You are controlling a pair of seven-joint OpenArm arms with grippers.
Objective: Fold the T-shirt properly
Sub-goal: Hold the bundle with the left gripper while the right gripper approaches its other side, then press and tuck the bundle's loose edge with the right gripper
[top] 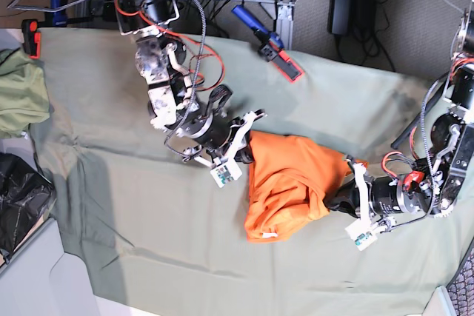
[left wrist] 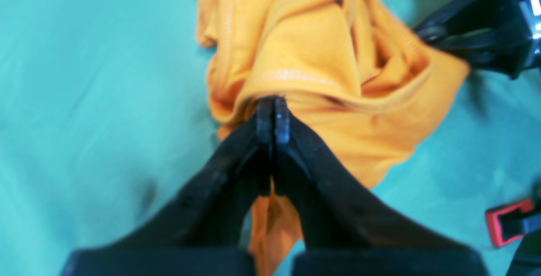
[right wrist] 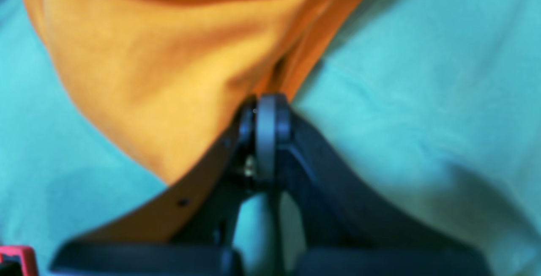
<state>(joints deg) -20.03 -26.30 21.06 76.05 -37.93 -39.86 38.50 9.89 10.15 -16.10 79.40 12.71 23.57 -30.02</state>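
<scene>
- Scanning the overhead shot from the left edge, you get a bunched olive-green garment [top: 21, 90] at the table's side, next to a small red and black tool [top: 30, 37].
- Pretty much the whole table is covered by a pale green cloth [top: 148, 220], a bit wrinkled, which comes out teal in both wrist cameras.
- Next comes the right arm, reaching down from the top with red wires looped around it. The right gripper [top: 248, 149] sits at the left side of the T-shirt [top: 289, 183], and the wrist view shows its jaws pressed together with orange fabric pinched between them [right wrist: 264, 113]. That view's blurry, but the cloth clearly fans out from the tips.
- The T-shirt itself is a crumpled orange heap near the middle of the table, slightly right of center, lying on the green cloth between the two grippers. A stitched hem shows in the left wrist view [left wrist: 296, 75].
- Up top, a blue and red clamp [top: 270, 48] lies on the cloth, well apart from the shirt.
- Over on the right, the left gripper [top: 337, 196] has its jaws clamped on the shirt's other side [left wrist: 272, 107], tips tight together with fabric bunched around them.
</scene>
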